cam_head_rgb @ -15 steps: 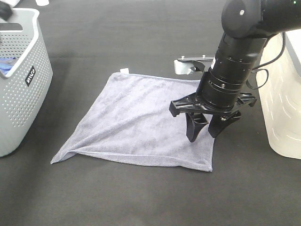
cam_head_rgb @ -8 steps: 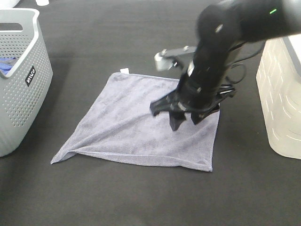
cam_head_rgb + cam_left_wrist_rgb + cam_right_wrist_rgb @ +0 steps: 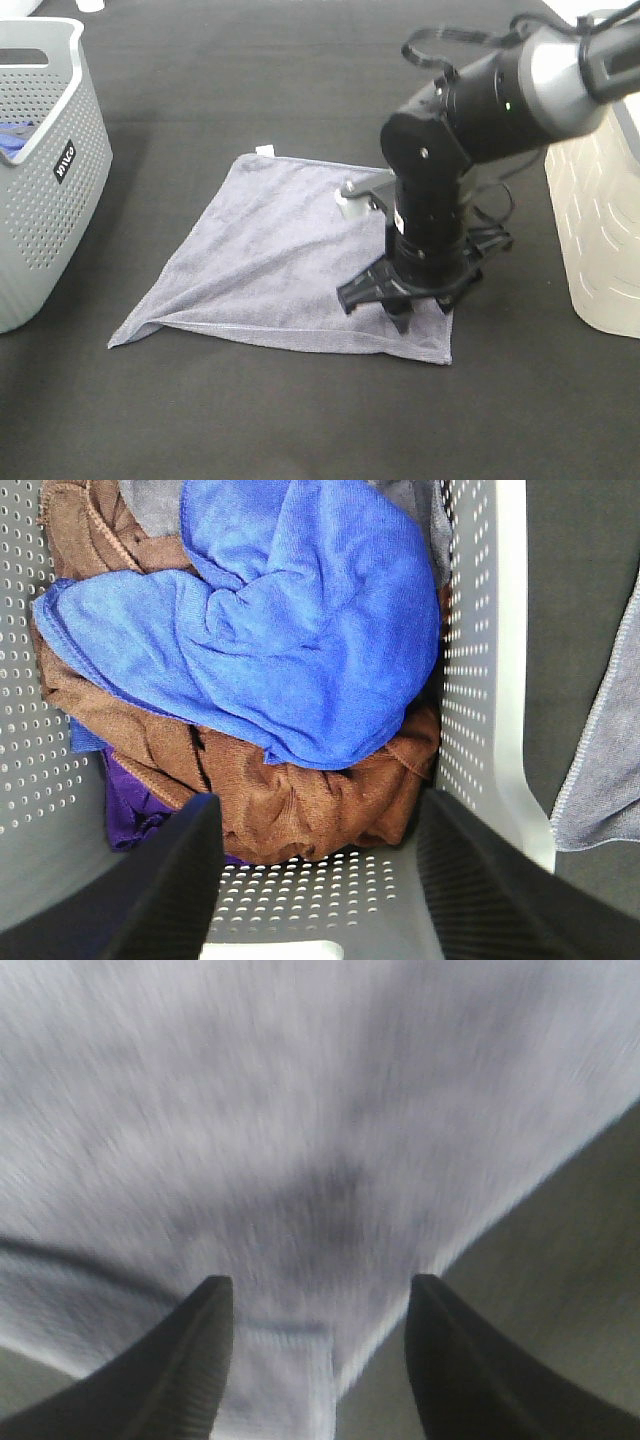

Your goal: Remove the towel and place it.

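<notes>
Jaws stand apart on both arms: right over the blurred towel (image 3: 330,1140), left over a half-seen basket (image 3: 480,630).

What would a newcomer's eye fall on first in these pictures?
The big black right gripper, jaws open, is poised over the near right corner of the grey towel spread on the dark table. At the left, a grey basket holds a bright blue cloth piled on a brown cloth.
</notes>
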Robot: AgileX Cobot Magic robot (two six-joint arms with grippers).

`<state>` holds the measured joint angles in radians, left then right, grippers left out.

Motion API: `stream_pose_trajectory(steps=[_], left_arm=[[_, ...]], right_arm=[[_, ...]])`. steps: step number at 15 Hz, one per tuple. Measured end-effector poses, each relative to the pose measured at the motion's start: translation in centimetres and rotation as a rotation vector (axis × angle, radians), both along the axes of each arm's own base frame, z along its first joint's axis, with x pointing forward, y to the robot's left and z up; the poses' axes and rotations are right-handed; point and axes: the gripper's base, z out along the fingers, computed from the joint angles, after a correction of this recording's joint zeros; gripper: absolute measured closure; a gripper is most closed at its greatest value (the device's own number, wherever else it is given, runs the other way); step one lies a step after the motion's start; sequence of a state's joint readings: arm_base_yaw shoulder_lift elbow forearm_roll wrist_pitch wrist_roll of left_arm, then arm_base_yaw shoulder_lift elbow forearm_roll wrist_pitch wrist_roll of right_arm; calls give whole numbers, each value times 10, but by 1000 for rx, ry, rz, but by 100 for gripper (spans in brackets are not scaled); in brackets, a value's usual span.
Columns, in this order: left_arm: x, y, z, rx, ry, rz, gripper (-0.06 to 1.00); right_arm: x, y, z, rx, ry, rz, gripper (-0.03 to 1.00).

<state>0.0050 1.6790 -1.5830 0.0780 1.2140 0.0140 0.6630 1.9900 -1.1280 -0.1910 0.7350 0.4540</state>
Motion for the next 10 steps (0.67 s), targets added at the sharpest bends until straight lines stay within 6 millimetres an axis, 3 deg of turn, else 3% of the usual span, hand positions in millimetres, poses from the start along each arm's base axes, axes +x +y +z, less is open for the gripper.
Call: stream_pose_trajectory(steps=[5,10], left_arm=[[0,0,0,-1,0,-4,40],[0,0,0,-2,1,-4,40]], right_arm=[[-23,-7,-12,19,135,18,49],[-60,-29,20,78,159,66,49]])
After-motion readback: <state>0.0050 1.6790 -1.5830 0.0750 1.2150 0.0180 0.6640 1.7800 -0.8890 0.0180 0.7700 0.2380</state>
